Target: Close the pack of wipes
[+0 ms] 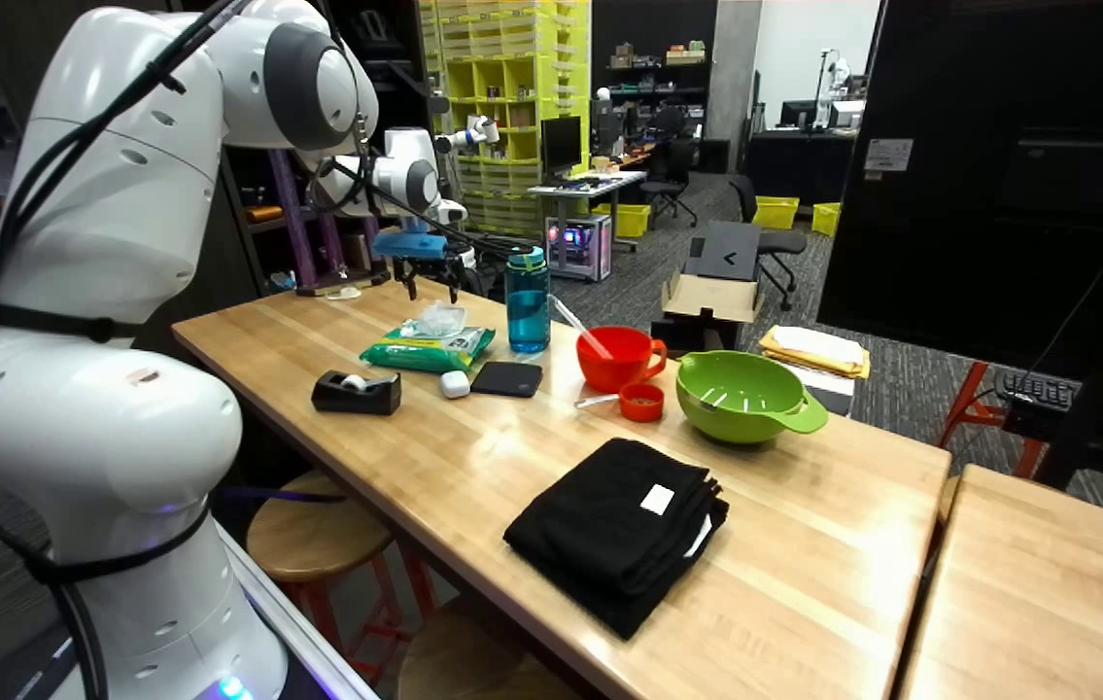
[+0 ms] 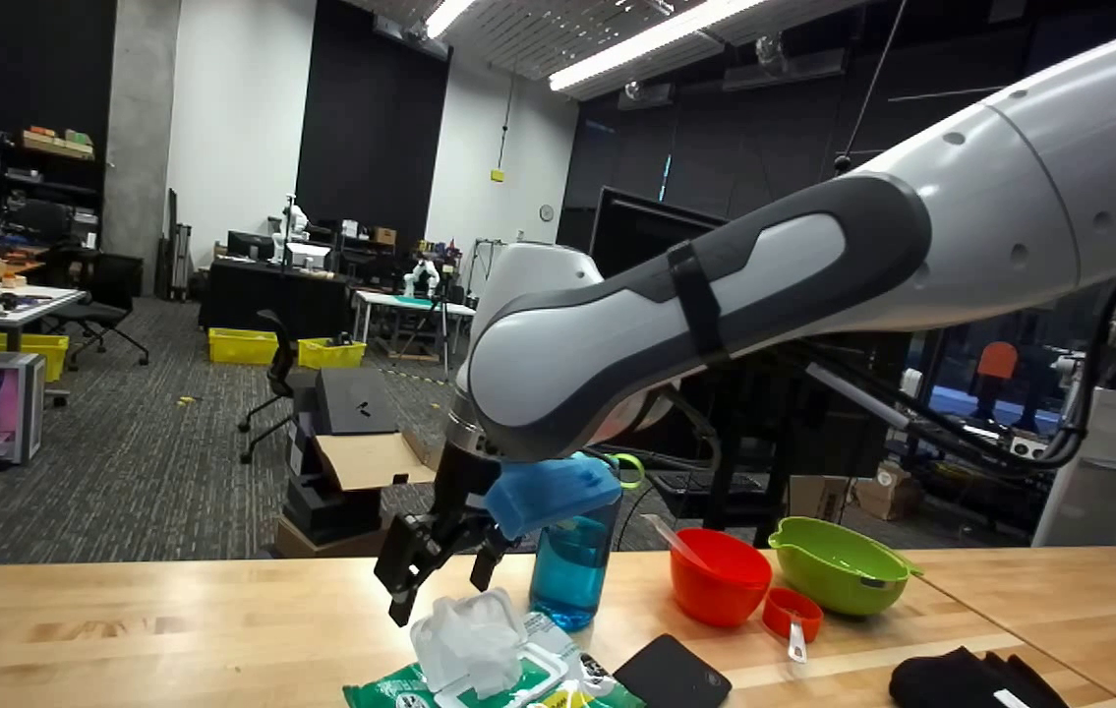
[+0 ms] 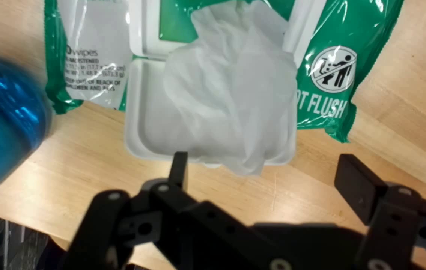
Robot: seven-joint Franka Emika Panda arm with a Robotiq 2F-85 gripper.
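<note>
The green pack of wipes (image 1: 412, 358) lies flat on the table; it also shows in an exterior view (image 2: 390, 691) and in the wrist view (image 3: 327, 101). Its white lid (image 3: 149, 120) stands open, swung back off the opening. A crumpled white wipe (image 3: 231, 86) sticks out of the opening, lies over the inside of the lid and hangs past its edge. My gripper (image 3: 265, 176) is open and empty, with its fingers apart beyond the lid's outer edge. In both exterior views the gripper (image 1: 432, 292) (image 2: 440, 595) is above the table, beside and above the pack, apart from it.
A teal bottle (image 1: 528, 311) stands close beside the pack and shows in the wrist view (image 3: 2, 131). A black flat case (image 1: 507, 379), a white earbud case (image 1: 455, 384) and a tape dispenser (image 1: 357, 392) lie nearby. Red bowl (image 1: 609, 365), green bowl (image 1: 741, 408) and black cloth (image 1: 609, 525) are farther along.
</note>
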